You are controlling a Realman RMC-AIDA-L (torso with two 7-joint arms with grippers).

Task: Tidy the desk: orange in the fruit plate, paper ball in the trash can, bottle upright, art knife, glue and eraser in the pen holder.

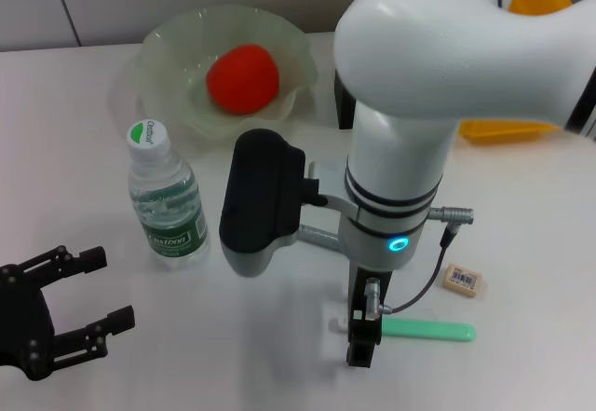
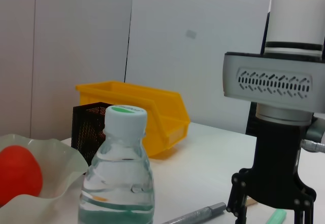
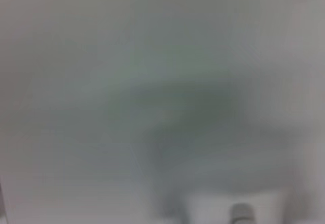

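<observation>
The orange lies in the pale green fruit plate at the back. Left of centre the bottle stands upright, also close in the left wrist view. My right gripper points straight down at the table, beside the near end of a mint green stick and a small white thing; its links look spread, open. The eraser lies to its right. A grey pen-shaped thing lies behind my right gripper. The pen holder stands before the yellow trash can. My left gripper is open at the near left. No paper ball shows.
The right arm's large white body covers the table's middle and back in the head view. The trash can sits at the back right. The right wrist view gives only a blurred grey surface close up.
</observation>
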